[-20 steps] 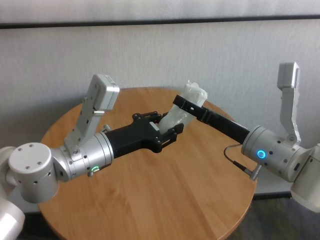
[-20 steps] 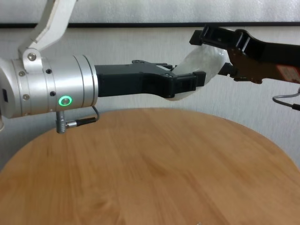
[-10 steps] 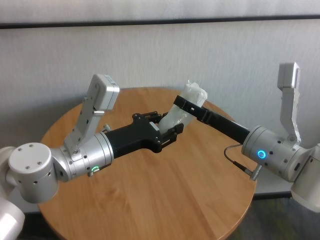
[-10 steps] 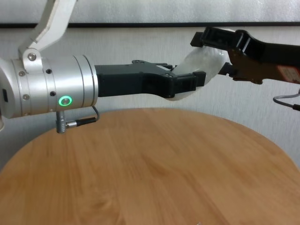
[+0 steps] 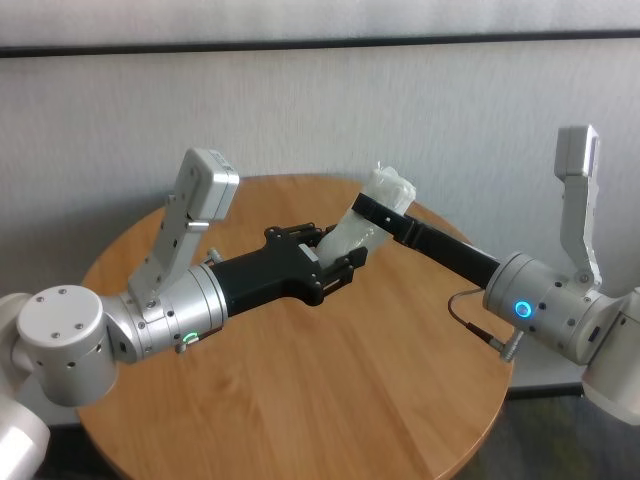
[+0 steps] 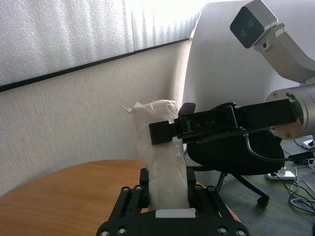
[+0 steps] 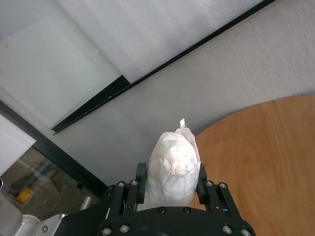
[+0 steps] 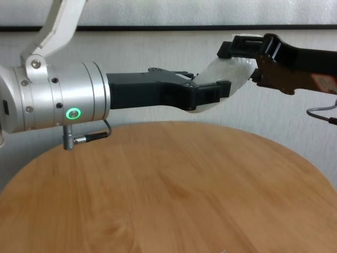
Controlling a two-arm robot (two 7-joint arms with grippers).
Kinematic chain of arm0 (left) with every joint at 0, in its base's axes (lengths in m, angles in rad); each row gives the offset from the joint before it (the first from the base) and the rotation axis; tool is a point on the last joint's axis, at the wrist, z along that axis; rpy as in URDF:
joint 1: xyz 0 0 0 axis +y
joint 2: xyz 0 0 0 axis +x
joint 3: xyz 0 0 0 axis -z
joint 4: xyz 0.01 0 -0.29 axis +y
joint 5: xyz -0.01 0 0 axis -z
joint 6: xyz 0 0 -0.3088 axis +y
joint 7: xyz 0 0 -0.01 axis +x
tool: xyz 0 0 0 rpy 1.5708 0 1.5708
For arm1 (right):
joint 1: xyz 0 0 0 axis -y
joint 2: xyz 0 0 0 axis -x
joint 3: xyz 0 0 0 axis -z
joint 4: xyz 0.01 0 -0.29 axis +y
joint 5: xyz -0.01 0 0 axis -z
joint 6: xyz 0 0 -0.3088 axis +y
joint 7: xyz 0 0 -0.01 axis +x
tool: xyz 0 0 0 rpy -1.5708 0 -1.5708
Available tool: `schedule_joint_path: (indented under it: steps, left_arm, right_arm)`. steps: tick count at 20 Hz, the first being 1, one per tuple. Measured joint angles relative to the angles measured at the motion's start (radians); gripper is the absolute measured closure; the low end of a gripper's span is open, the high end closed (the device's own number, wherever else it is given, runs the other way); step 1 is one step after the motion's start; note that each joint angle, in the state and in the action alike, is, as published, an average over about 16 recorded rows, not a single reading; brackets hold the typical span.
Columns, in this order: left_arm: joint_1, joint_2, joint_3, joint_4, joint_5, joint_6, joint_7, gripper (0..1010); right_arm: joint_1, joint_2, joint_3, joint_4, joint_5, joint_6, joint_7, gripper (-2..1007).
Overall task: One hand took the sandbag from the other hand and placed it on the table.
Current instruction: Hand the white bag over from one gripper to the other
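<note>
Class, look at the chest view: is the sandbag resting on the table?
No: the sandbag hangs well above the table, held between the left gripper and right gripper.

left gripper [image 5: 338, 262]: arm reaches forward and inward, jaws clamped; green wrist ring lit | right gripper [image 5: 372, 208]: arm stretches inward, held higher, fingers pinched in; blue ring lit
</note>
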Motion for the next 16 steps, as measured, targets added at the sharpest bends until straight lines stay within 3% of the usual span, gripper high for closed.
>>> schedule_joint_path:
  steps: [6, 16]
  left_arm:
    - [0.000, 0.000, 0.000, 0.000, 0.000, 0.000, 0.000, 568]
    - [0.000, 0.000, 0.000, 0.000, 0.000, 0.000, 0.000, 568]
  right_arm:
    - [0.000, 0.000, 0.001, 0.000, 0.000, 0.001, 0.000, 432]
    - [-0.001, 0.000, 0.001, 0.000, 0.000, 0.001, 0.000, 440]
